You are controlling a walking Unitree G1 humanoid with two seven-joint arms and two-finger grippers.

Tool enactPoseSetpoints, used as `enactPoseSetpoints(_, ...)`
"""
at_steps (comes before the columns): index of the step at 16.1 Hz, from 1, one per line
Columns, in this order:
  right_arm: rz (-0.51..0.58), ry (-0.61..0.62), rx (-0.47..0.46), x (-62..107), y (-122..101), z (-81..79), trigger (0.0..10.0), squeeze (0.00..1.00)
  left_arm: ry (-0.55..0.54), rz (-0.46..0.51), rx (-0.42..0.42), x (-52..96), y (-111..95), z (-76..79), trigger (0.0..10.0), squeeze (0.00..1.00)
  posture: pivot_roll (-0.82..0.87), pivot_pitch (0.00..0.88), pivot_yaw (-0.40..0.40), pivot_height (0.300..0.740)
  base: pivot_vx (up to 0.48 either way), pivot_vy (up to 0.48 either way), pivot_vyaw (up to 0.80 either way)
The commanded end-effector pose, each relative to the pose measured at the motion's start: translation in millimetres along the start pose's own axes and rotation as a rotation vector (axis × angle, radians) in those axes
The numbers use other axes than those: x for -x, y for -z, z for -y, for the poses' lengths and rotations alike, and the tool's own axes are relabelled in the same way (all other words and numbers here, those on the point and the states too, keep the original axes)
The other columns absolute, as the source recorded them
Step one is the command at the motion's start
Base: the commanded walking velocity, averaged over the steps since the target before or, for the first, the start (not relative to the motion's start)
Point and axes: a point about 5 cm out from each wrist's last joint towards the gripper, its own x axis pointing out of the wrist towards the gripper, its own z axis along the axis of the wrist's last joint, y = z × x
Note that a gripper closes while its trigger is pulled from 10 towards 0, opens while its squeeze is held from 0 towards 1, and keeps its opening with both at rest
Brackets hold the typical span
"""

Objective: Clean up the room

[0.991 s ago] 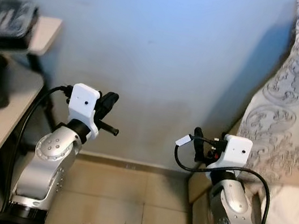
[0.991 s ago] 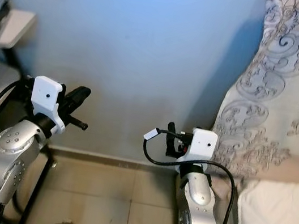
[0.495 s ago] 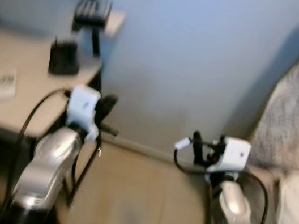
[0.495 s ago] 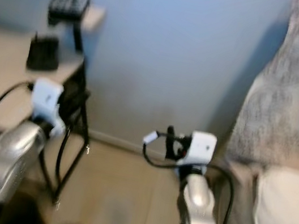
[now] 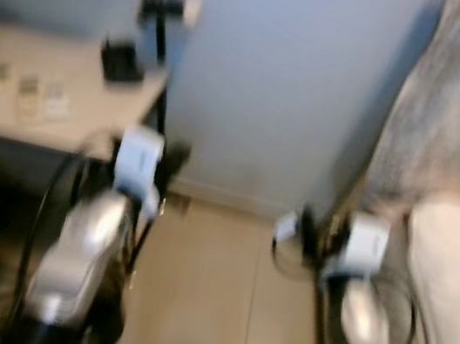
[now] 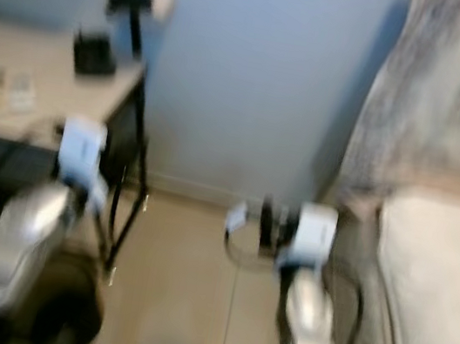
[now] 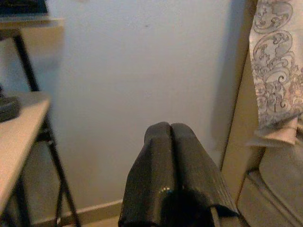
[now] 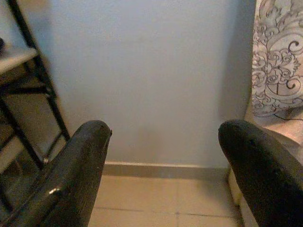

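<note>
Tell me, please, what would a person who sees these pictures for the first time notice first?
First, the robot's two silver arms before a pale blue wall: the left end effector is shut, the right end effector is wide open, both empty. On the robot's left stands a light table with a small black object on it; on its right hangs a patterned cloth over a bed.

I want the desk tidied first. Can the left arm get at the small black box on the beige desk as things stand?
Probably not yet. The small black box sits far back on the beige desk, while the left gripper, fingers shut, points at the blue wall beside the desk, so it would need turning and opening.
</note>
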Motion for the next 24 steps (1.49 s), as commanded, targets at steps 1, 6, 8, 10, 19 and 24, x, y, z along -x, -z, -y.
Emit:
enactPoseSetpoints(1,0.015,-0.002,0.015,-0.8,-3.8,-0.5,10.0,0.0,0.017,0.011,-0.006,-1.7,-2.7,3.1,10.0,0.0,-0.04,0.0,0.016,0.74,-0.356,0.0,0.0)
enactPoseSetpoints(6,0.017,-0.001,0.008,0.5,-3.3,-0.4,10.0,0.0,0.036,0.013,-0.009,-4.4,-2.3,7.2,10.0,0.0,-0.05,0.0,0.018,0.74,-0.357,0.0,0.0)
enactPoseSetpoints(8,0.019,-0.001,0.015,-0.8,-4.6,-0.4,10.0,0.0,0.041,0.015,-0.005,-6.5,-2.0,8.3,10.0,0.0,-0.06,0.0,0.019,0.74,-0.358,0.0,0.0)
enactPoseSetpoints(10,0.028,0.003,0.001,-0.6,-6.0,-0.3,10.0,0.38,0.039,0.017,0.0,-7.6,-1.7,7.9,10.0,0.0,-0.06,0.0,0.018,0.74,-0.356,0.0,0.0)
enactPoseSetpoints(19,0.043,0.121,-0.134,2.8,-2.9,15.6,10.0,1.0,-0.193,-0.05,0.177,4.7,21.3,-18.3,10.0,1.0,-0.05,0.0,0.012,0.74,-0.154,0.0,0.0)
enactPoseSetpoints(24,0.04,0.164,-0.13,4.0,-0.5,22.7,10.0,1.0,-0.174,-0.048,0.115,1.8,18.6,-17.9,10.0,1.0,-0.05,0.0,0.012,0.74,0.0,0.0,0.0)
